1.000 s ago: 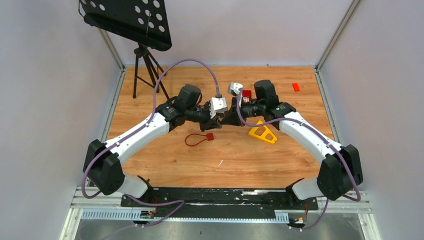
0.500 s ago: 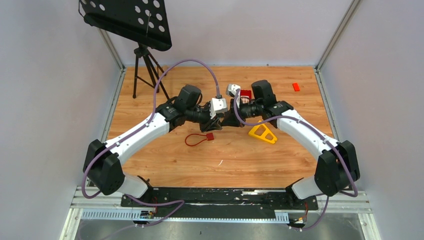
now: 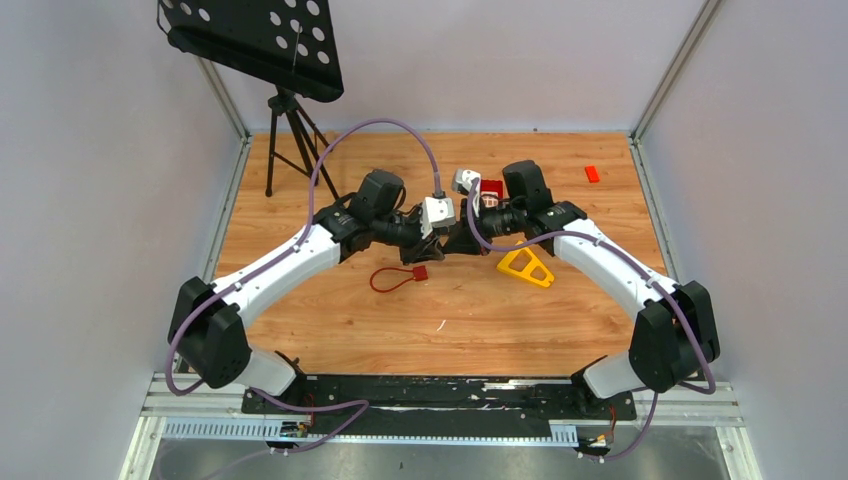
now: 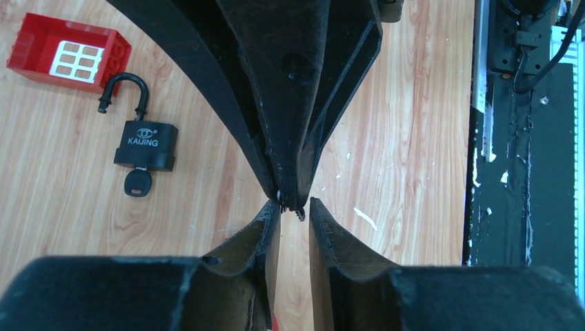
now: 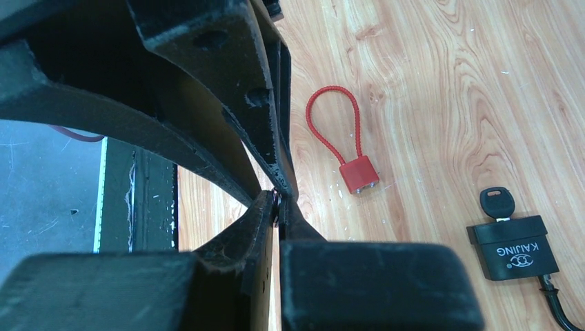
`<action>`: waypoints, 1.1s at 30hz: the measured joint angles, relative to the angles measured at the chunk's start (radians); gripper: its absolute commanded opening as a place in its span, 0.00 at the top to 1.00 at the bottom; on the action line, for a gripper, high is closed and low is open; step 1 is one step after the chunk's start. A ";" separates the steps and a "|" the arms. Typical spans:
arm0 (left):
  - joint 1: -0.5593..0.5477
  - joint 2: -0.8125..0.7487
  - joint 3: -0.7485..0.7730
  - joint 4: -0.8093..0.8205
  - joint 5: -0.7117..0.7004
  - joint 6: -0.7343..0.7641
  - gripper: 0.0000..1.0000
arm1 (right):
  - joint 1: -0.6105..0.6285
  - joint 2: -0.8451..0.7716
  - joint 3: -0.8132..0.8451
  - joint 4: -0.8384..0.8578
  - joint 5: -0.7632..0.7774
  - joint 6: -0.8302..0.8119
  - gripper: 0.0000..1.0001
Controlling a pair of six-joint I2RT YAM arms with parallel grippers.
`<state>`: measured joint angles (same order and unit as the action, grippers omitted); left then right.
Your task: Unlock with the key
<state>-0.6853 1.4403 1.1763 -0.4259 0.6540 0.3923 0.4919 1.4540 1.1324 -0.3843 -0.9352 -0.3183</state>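
A black padlock (image 4: 145,143) lies on the wooden table with its shackle swung open and a black-headed key (image 4: 138,183) in its base; it also shows in the right wrist view, padlock (image 5: 514,248) and key (image 5: 498,201). Both grippers meet tip to tip above the table's middle. My right gripper (image 5: 277,200) is shut on a small metal key whose toothed end pokes out at its tip (image 4: 297,212). My left gripper (image 4: 295,207) stands narrowly open, its fingertips at either side of that tip. In the top view the arms hide the padlock.
A red cable lock (image 5: 345,146) lies near the grippers, seen too in the top view as a red cable lock (image 3: 400,277). A red brick (image 4: 69,52), a yellow triangular frame (image 3: 526,266), a small red block (image 3: 592,173) and a music stand's tripod (image 3: 285,135) stand around.
The right arm has shifted a little to the left, its elbow with it. The left arm and the things on the table have stayed put.
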 measured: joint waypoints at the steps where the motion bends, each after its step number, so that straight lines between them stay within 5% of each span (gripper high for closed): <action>1: 0.000 0.004 0.001 0.000 0.003 -0.001 0.68 | 0.000 0.000 0.000 0.000 0.000 0.000 1.00; 7: -0.001 0.023 0.001 -0.001 0.017 -0.003 0.65 | 0.000 0.000 0.001 0.000 0.000 0.000 1.00; 17: 0.001 0.028 0.001 -0.001 0.014 -0.012 0.93 | -0.002 0.000 0.001 -0.001 -0.002 -0.004 1.00; 21: 0.002 0.029 0.001 -0.004 0.015 -0.011 0.98 | -0.002 0.000 0.002 -0.005 -0.002 -0.017 0.90; 27: 0.004 0.034 0.005 -0.013 0.039 0.007 1.00 | -0.002 0.000 0.014 -0.051 0.003 -0.045 0.60; 33: 0.004 0.032 -0.004 0.000 0.075 0.002 1.00 | -0.016 0.000 0.022 -0.063 -0.008 -0.064 0.57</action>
<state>-0.6815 1.4727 1.1721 -0.4255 0.7288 0.3943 0.4763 1.4544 1.1545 -0.4473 -0.9428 -0.3820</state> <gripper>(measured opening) 0.111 0.434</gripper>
